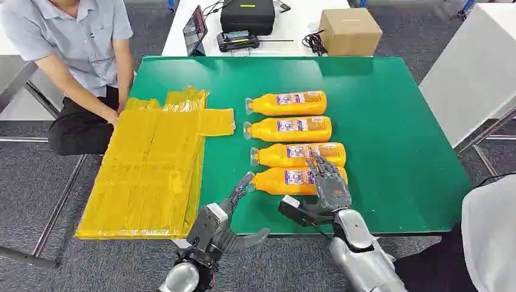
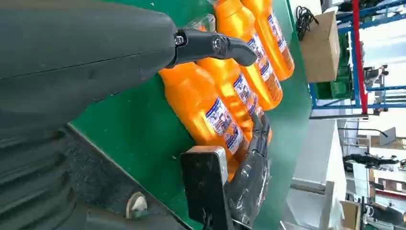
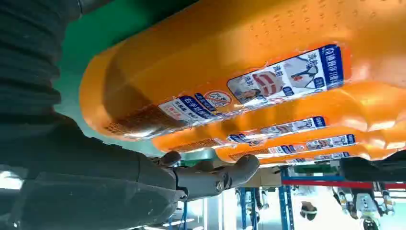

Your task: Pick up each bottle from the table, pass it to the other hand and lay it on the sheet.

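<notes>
The yellow plastic sheet (image 1: 149,170) is lying right beside the left robot hand (image 1: 226,222), a person (image 1: 79,61) sitting beyond it. That left robot hand is hovering at the table (image 1: 395,121) edge with fingers spread, gripping nothing, its fingertip near the cap of the nearest orange bottle (image 1: 286,180). The right robot hand (image 1: 328,182) is resting over that bottle's label end, fingers draped across it; whether it is actually clamping is hard to tell from these angles. Three more orange bottles (image 1: 292,129) are lying just beyond it, packed side by side. The risk: closing fingers are likely to nudge the neighbouring bottle and set the row rolling, or the smooth round body slips. All bottles appear full and capped. A cardboard box (image 1: 350,30) is standing closed on the white table beyond.
</notes>
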`<action>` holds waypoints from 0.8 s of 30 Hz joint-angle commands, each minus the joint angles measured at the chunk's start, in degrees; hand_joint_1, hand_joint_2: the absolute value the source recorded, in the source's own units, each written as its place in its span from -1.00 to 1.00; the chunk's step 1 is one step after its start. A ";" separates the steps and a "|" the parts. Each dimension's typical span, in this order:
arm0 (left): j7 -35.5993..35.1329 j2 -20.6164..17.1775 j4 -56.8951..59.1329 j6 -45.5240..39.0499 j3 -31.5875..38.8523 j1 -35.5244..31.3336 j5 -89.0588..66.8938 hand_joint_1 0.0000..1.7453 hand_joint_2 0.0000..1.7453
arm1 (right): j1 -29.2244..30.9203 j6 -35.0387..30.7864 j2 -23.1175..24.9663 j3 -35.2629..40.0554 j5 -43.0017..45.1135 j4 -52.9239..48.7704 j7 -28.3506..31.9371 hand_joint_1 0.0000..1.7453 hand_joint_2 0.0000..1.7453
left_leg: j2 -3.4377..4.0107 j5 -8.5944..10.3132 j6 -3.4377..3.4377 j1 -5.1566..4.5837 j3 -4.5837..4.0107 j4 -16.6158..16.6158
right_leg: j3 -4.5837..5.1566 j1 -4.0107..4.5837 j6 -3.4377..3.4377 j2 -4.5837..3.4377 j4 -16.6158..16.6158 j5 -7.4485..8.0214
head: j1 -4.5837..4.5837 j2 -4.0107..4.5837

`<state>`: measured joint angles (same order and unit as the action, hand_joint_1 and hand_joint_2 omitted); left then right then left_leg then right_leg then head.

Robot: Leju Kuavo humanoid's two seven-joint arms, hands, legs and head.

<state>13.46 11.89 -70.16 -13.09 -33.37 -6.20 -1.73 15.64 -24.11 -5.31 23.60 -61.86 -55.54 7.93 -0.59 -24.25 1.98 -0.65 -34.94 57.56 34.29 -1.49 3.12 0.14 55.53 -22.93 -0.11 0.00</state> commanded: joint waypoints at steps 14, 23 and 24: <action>-1.34 -1.40 1.85 1.71 -0.31 0.29 1.07 -1.00 1.00 | 3.91 2.38 -2.91 7.30 -8.37 3.88 -6.99 -1.00 1.00 | 0.12 -0.08 -0.11 0.08 0.19 -0.02 | -0.19 0.09 -0.14 -0.09 -0.06 -0.03 | 0.02 0.00; -1.47 -1.35 1.58 1.88 0.14 0.87 0.85 -1.00 1.00 | 4.12 5.85 -3.47 8.29 -9.13 5.07 -10.28 -1.00 1.00 | 0.08 -0.07 -0.13 0.09 0.24 -0.04 | -0.25 0.10 -0.15 -0.05 -0.08 -0.04 | 0.02 0.00; -1.47 -1.40 1.44 1.85 0.16 1.01 0.80 -1.00 1.00 | 4.29 5.92 -3.62 8.22 -9.17 5.73 -10.45 -1.00 1.00 | 0.09 -0.10 -0.14 0.10 0.27 -0.01 | -0.29 0.12 -0.16 -0.05 -0.07 -0.06 | 0.02 0.00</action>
<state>12.41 11.87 -70.16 -11.43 -33.25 -5.06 -0.79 17.52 -20.46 -7.43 29.13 -70.95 -55.02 -0.81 -0.59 -24.25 1.98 -0.65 -34.92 57.56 34.27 -1.48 3.12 0.14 55.53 -22.93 -0.09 0.00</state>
